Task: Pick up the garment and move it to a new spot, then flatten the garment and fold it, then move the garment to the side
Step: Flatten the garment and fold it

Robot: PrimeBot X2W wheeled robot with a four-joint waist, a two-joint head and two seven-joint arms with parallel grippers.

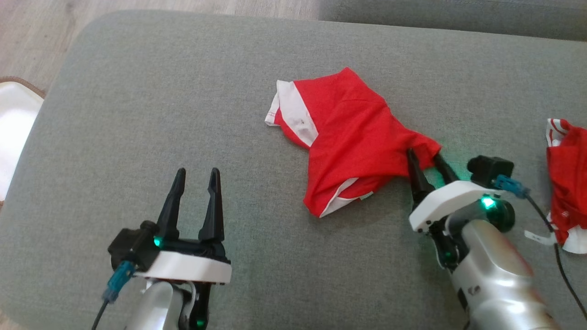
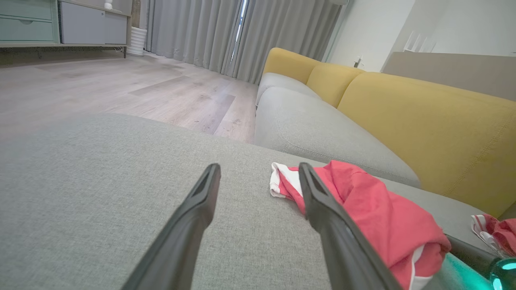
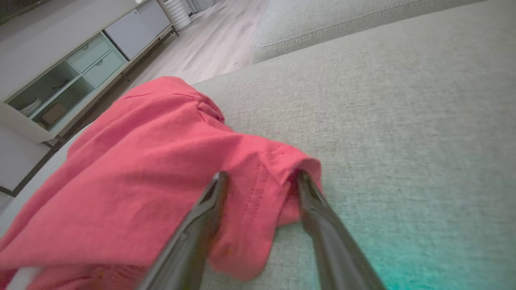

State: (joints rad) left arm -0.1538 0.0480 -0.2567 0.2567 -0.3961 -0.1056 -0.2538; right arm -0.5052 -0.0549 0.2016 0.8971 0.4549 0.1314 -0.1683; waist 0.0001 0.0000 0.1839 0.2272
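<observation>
Red garment (image 1: pixel 348 137) crumpled mid-cushion (image 1: pixel 183 91); right gripper (image 1: pixel 424 154) spread astride its near corner.
Soft, light cloth, likely to sag and bunch; that hemmed corner looks the surest hold; left gripper (image 1: pixel 198 172) spread, well apart over bare cushion; the garment's underlayers are hidden; a second red piece (image 1: pixel 566 183) is cut off at the right.

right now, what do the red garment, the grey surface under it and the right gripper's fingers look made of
red garment: thin soft fabric, likely cotton knit, matte; it drapes in folds and shows stitched hems.
grey surface: woven upholstery cloth over padding, matte; fine flecked weave, rounded edge.
right gripper's fingers: hard black material, probably plastic, slight sheen; could be coated metal.
</observation>
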